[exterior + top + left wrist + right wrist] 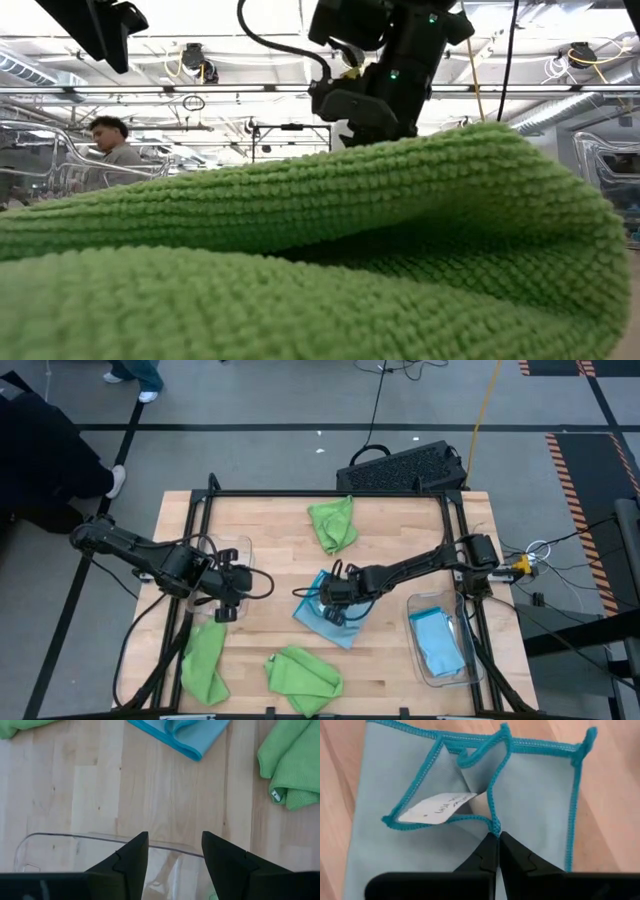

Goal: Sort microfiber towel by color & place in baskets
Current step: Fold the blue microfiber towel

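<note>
1. Towel, blue [465, 815], lies mid-table under my R gripper [498, 840]; fingers pinched fully together on its stitched edge beside the white tag [437, 806].
2. I'd lift straight up till the cloth clears the wood (a thin pinch could slip), then carry to the R basket [418, 650], which already holds blue.
3. L gripper [175, 851] hangs over the empty L basket [60, 842], fingers apart, holding nothing.
4. Greens: one far [333, 523], two near [302, 678].
</note>
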Tool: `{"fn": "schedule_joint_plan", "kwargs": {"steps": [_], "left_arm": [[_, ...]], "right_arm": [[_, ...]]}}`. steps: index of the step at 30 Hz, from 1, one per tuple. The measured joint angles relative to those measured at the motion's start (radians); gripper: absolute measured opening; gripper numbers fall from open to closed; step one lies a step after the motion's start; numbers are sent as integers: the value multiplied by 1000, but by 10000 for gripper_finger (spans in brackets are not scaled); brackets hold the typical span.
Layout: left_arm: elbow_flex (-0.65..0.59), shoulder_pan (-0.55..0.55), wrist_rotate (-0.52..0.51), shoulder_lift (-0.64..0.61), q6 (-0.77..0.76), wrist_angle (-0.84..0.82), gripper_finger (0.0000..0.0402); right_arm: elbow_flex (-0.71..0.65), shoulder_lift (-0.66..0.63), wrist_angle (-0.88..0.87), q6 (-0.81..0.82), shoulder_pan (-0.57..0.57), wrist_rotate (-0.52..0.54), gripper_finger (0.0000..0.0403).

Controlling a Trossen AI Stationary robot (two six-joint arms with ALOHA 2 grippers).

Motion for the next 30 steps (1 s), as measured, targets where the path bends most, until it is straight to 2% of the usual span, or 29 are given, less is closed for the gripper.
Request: {"fn": "schedule_joint_plan", "kwargs": {"steps": [8,15,23,30], "left_arm": [[0,0,-4,0,-21,0,188],[0,0,-77,0,1,2,188],[0,0,-69,0,-4,2,188],[0,0,-69,0,-1,2,188]], "right_arm": [[0,-45,-9,-66,-18,0,4],[-29,-45,6,-88,-60,2,4],[-43,-44,23,-115,-80,-1,6],[-43,-44,19,-119,-83,1,48]]}}
